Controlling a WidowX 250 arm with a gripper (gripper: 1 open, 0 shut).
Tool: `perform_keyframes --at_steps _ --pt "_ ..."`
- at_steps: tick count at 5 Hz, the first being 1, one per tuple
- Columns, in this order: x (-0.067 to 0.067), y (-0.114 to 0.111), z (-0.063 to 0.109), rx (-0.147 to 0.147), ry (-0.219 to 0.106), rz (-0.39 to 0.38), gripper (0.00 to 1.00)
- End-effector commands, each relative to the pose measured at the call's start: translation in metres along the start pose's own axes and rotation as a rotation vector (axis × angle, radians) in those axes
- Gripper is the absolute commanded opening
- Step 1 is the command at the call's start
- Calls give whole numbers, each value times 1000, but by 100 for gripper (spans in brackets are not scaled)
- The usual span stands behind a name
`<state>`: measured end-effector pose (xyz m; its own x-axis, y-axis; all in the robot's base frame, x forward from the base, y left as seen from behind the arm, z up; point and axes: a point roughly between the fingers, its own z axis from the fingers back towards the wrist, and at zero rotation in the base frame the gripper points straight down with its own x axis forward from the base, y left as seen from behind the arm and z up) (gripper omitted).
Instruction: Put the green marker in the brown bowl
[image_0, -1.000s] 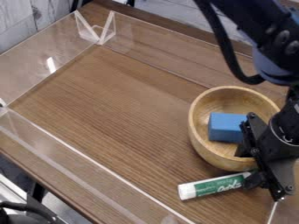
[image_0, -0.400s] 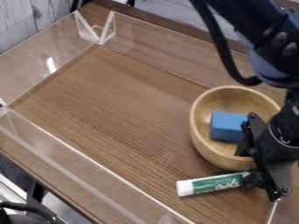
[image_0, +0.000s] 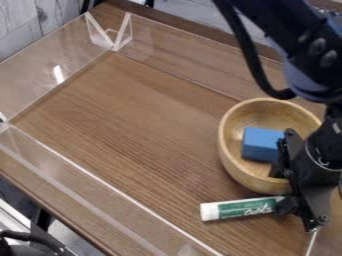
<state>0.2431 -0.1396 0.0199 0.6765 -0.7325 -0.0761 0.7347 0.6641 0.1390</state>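
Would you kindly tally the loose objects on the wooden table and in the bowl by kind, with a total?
Light-brown round wooden bowl: 1
White-barrelled marker with green label: 1
Blue rectangular block, inside the bowl: 1
Total: 3

To the left I have a broad open stretch of wooden table (image_0: 127, 120). On the right, the brown bowl's thick rim (image_0: 225, 150) stands in my way, a blue block (image_0: 261, 143) takes up room inside, and the green marker (image_0: 241, 209) lies across the near side.
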Motion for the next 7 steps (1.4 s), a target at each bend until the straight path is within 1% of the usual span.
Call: perform_keyframes --at_steps 1,7 --pt "-1 0 4 12 -14 -32 0" --pt "-2 -2 2 54 -33 -129 0"
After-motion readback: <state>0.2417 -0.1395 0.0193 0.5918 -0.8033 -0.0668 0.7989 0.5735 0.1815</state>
